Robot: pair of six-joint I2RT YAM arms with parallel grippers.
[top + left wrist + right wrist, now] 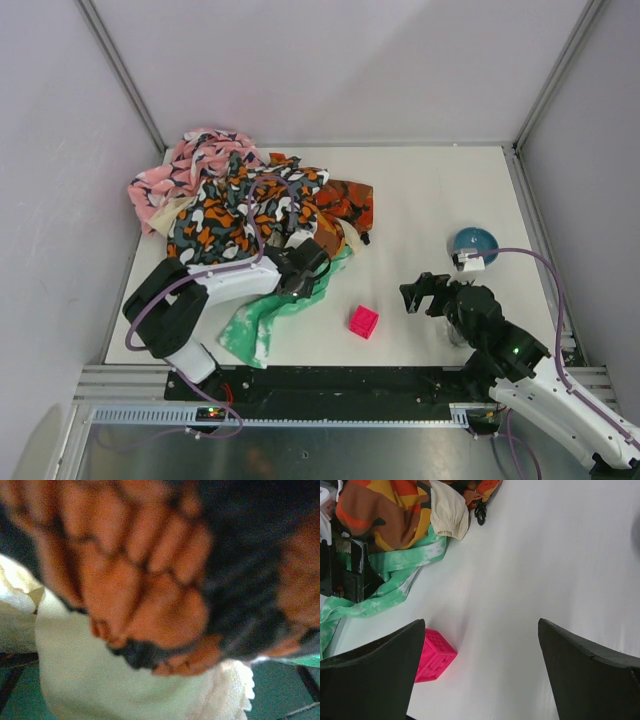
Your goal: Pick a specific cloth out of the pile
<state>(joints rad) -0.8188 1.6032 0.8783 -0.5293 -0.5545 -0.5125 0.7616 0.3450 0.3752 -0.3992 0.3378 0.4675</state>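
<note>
The pile (235, 205) lay in the upper left of the overhead frame, and the left pincer (303, 268) was pushed into its lower right edge, where the mint cloth (262, 325) trailed toward the bottom of the frame. Whether that pincer was clenched or released could not be told: its wrist view was filled with blurred orange-and-black fabric (150, 580) over a cream cloth (125, 680), and no fingers showed. The grey cloth was not plainly visible anywhere. A dark patch (245, 565) in the upper right of the left wrist view might have been it, or only the black of a patterned cloth, so it was most likely buried inside the pile. The right pincer (422, 293) hung released over bare desk (440, 190) in the lower right, holding nothing, with the cube (363, 321) to its left and the bowl (475, 243) up and to its right. The main risk was a blind grasp. With its camera smothered, the left pincer could close on the patterned, cream or mint cloth instead, or on several layers at once, and a lift would then drag tangled neighbours out. A hard pull might also sweep fabric over the cube.
</note>
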